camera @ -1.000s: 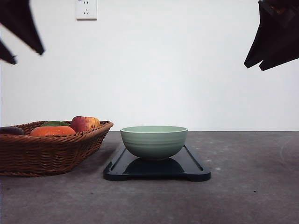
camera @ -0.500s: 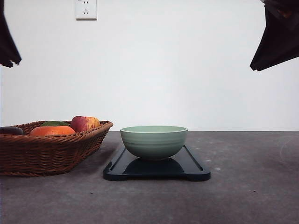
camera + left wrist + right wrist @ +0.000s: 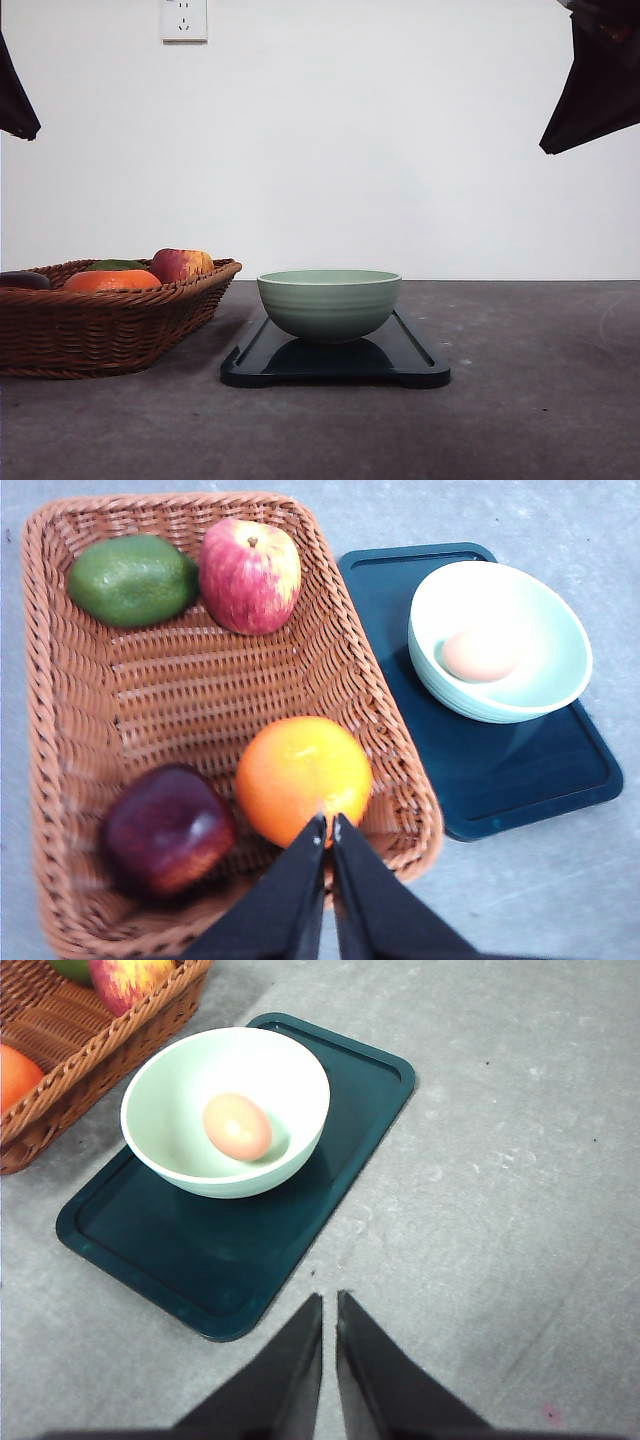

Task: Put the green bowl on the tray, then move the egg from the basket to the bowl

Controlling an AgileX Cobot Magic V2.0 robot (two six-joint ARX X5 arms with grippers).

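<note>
The green bowl [image 3: 329, 303] stands upright on the dark tray [image 3: 420, 368] at the table's middle. A tan egg [image 3: 237, 1126] lies inside the bowl [image 3: 225, 1110], and the left wrist view also catches the egg [image 3: 480, 655]. To the left of the tray sits the wicker basket [image 3: 100, 325]. My left gripper [image 3: 328, 822] hangs high above the basket's near end, shut with nothing in it. My right gripper [image 3: 329, 1298] is raised to the right of the tray [image 3: 250, 1250], fingers together and empty. Both arms are dark shapes at the upper corners of the front view.
Inside the basket [image 3: 60, 730] lie an orange [image 3: 303, 777], a dark red fruit [image 3: 165, 828], a red apple [image 3: 250, 575] and a green avocado [image 3: 132, 579]. A wall socket [image 3: 184, 20] is on the white wall behind. Bare grey tabletop lies right of the tray.
The left arm has pulled to the left, nearly out of the front view. The right arm has stayed in place. Bowl, tray and basket have not moved.
</note>
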